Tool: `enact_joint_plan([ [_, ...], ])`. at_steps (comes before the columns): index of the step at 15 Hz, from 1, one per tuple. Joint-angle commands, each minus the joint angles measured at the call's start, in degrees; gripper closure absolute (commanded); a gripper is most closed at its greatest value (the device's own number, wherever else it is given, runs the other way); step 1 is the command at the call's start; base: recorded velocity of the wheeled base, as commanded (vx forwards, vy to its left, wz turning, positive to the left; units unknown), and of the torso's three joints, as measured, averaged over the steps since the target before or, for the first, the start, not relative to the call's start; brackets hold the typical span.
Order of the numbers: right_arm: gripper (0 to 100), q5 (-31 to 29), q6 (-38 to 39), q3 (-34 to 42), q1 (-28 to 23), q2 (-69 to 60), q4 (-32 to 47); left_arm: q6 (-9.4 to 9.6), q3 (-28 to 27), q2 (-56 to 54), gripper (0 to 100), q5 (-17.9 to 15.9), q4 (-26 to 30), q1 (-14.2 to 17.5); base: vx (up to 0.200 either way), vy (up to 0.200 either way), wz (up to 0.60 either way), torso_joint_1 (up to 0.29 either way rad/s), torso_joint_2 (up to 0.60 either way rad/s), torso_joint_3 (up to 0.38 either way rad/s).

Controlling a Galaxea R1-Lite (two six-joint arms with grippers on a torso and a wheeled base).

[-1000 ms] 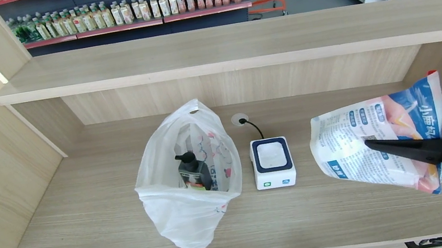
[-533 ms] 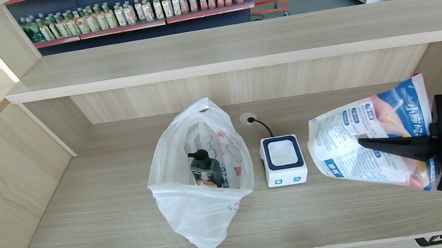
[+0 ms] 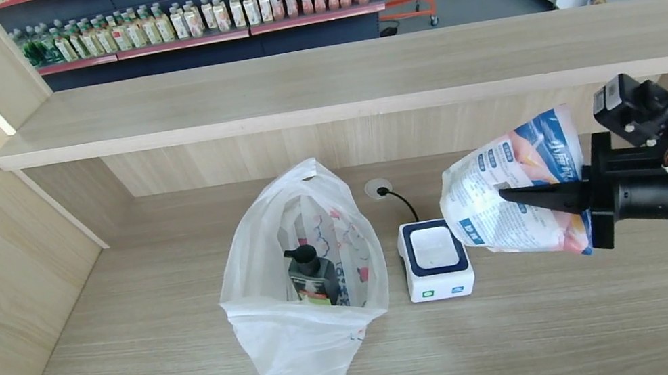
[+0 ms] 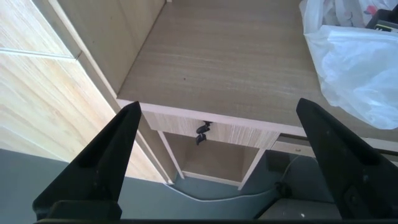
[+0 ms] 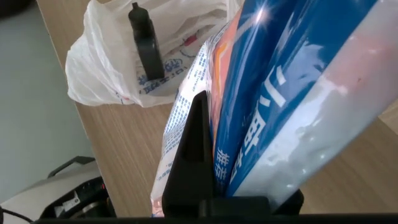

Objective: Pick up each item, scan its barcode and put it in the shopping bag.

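Soft plastic pouch (image 3: 487, 177), white and blue with pink print, glossy and crinkled, is held off the counter (image 3: 159, 328) by the right gripper (image 3: 514, 195). Gripper is clamped on the pouch, one black tapered finger (image 3: 542, 199) flat across its front face, other finger hidden behind it. In the right wrist view the pouch (image 5: 292, 99) stands edge-on against the black finger (image 5: 193, 162), film bulging either side. Pouch hangs tilted, top corner up near the raised back ledge (image 3: 355, 74). Just past the fingertips toward the robot's left and lower sits the scanner (image 3: 436, 259), a small white box with rounded corners and a dark-framed window facing up; pouch's near corner hangs just beside its right edge, touching or not cannot tell. Black cable (image 3: 404, 202) runs from the scanner to a round grommet in the counter. Farther left beyond the scanner is the shopping bag (image 3: 304, 330), thin translucent white plastic, mouth open and slumped, with a dark pump bottle (image 3: 311, 277) upright inside. Nothing between gripper and scanner. Counter is pale wood-grain laminate with side walls. Left gripper (image 4: 227, 155) hangs off the counter's front edge, well apart from the rest, black fingers (image 4: 99, 168) spread wide, holding nothing; a small black drawer latch (image 4: 202, 132) is below it.
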Motion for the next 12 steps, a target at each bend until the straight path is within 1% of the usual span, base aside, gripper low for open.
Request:
enact_joint_plan([
  [1,100,0.0,-3.2,-0.3,-0.4,4.7,0.0,0.0,0.0,0.0,0,0.0,0.0,0.0,0.0,0.0,0.0,0.0,0.0,0.0],
  [3,100,0.3,-10.3,-0.2,-1.7,7.3,0.0,0.0,0.0,0.0,0,0.0,0.0,0.0,0.0,0.0,0.0,0.0,0.0,0.0],
  [6,100,0.6,-15.9,-1.1,-1.8,10.4,-0.4,0.0,0.0,0.0,0,0.0,0.0,0.0,0.0,0.0,0.0,0.0,0.0,0.0],
  [10,100,2.1,-17.2,-1.7,-1.2,15.6,-8.6,0.0,0.0,0.0,0,0.0,0.0,0.0,0.0,0.0,0.0,0.0,0.0,0.0],
  [11,100,3.9,-17.1,-1.7,-0.7,17.5,-11.4,0.0,0.0,0.0,0,0.0,0.0,0.0,0.0,0.0,0.0,0.0,0.0,0.0],
  [12,100,4.5,-17.2,-1.8,-0.6,18.5,-11.6,-0.09,0.0,0.0,0,0.0,0.0,0.0,0.0,0.0,0.0,0.0,0.0,0.0],
])
